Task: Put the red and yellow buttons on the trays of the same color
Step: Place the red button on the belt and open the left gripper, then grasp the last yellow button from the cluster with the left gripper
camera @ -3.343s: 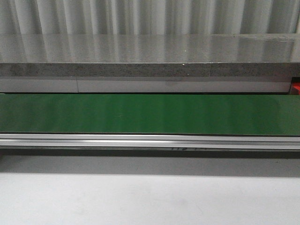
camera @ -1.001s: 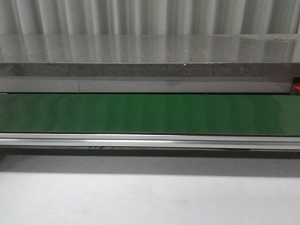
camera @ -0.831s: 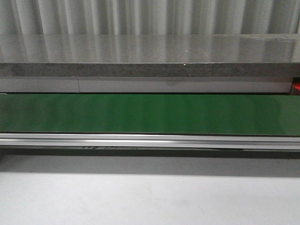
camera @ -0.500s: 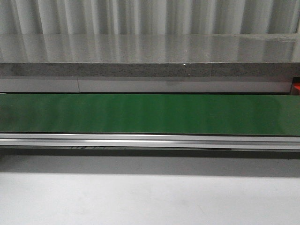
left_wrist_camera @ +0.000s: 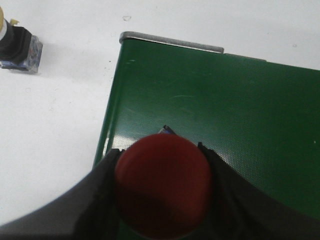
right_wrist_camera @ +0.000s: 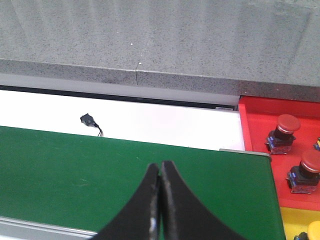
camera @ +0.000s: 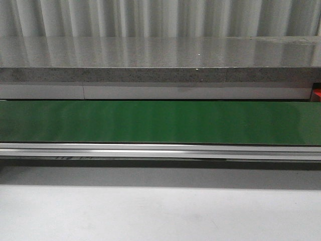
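One red button (left_wrist_camera: 162,187) sits clamped between the left gripper (left_wrist_camera: 161,192) fingers, above the green belt (left_wrist_camera: 225,115); right gripper (right_wrist_camera: 160,200) pressed closed, empty. Advise holding firm until over the red tray (right_wrist_camera: 260,120).

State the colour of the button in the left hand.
Red button, clearest in the left wrist view.

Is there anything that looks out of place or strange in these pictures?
One thing stands out: a yellow button lies on its side on the white surface, beside the green belt, not in any tray. The left gripper holds a red button over the belt; the right gripper is shut and empty.
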Tool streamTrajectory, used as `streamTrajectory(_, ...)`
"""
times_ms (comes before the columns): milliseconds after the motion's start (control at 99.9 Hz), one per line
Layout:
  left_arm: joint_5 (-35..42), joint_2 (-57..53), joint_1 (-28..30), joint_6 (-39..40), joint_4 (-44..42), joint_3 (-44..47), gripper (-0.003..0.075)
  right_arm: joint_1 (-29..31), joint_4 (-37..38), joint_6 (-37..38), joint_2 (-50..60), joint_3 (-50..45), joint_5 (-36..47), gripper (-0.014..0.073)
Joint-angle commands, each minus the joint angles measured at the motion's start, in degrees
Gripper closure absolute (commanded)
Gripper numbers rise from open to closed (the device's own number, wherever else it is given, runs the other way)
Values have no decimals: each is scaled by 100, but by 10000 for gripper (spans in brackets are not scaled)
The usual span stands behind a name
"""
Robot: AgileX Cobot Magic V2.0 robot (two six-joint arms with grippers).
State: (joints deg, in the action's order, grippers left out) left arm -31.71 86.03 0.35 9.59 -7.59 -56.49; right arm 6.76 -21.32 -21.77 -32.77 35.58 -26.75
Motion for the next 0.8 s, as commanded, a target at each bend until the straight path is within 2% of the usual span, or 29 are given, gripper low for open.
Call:
streamTrajectory(0, 312, -195, -38, -92, 85, -135, 570, -21, -61, -31, 2, 159, 380, 662)
streamTrajectory(40, 302, -195, -38, -92, 130, -135, 492, -21, -61, -31, 2, 159, 380, 662)
streamTrajectory(160, 302, -195, -53, -92, 222, -135, 181, -21, -61, -31, 2, 159, 380, 662)
streamTrajectory(230, 279, -195, -53, -92, 311, -135, 80, -21, -61, -31, 2, 159, 380, 662)
streamTrajectory(280, 238, -205, -53, -92, 323, -154, 58, -21, -61, -31, 2, 159, 380, 662)
streamTrajectory(591, -10, -546, -53, -239, 372, -699, 60, -21, -61, -31, 2, 159, 380, 662)
streamTrajectory(791, 27, -398, 363, -239, 193, -1148, 60, -21, -61, -31, 2, 159, 380, 662)
